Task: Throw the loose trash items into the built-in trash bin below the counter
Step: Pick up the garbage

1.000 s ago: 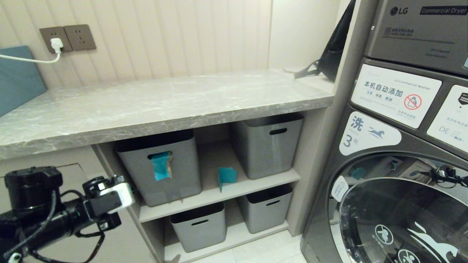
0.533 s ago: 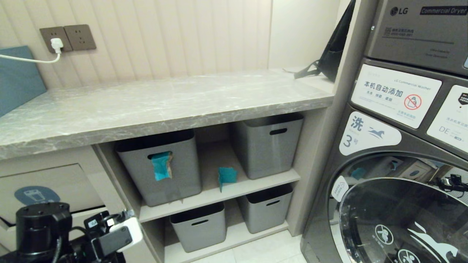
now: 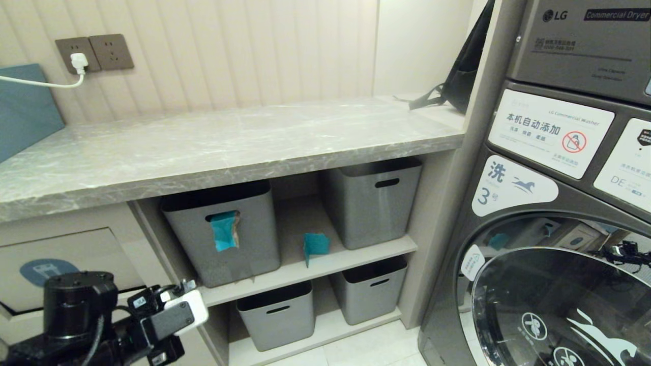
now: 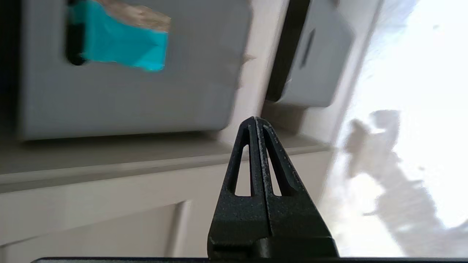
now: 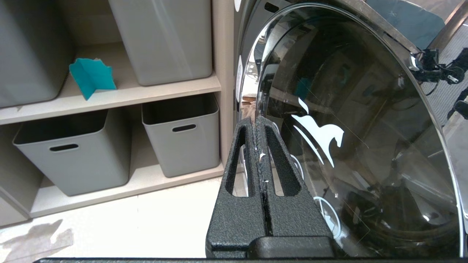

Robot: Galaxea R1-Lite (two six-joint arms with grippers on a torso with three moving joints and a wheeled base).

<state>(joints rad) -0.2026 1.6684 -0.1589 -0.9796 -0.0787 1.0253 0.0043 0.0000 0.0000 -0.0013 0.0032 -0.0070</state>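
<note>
One teal wrapper hangs out of the handle slot of the upper left grey box; the left wrist view shows that wrapper too. A second teal wrapper stands on the shelf between the upper boxes, and it also appears as a teal wrapper in the right wrist view. The built-in trash bin flap with its blue sticker sits below the grey marble counter. My left arm is low in front of the flap. Its gripper is shut and empty, pointing at the shelf edge under that box. My right gripper is shut and empty beside the washer door.
Several grey storage boxes fill the two shelves. The washer's glass door bulges out at the right. A blue-grey box and a white plug cable stand at the counter's far left, and a black bag hangs at its far right.
My left arm has dropped from in front of the flap to the bottom left corner, uncovering the blue sticker, then edged slightly right. The wrappers have not moved.
</note>
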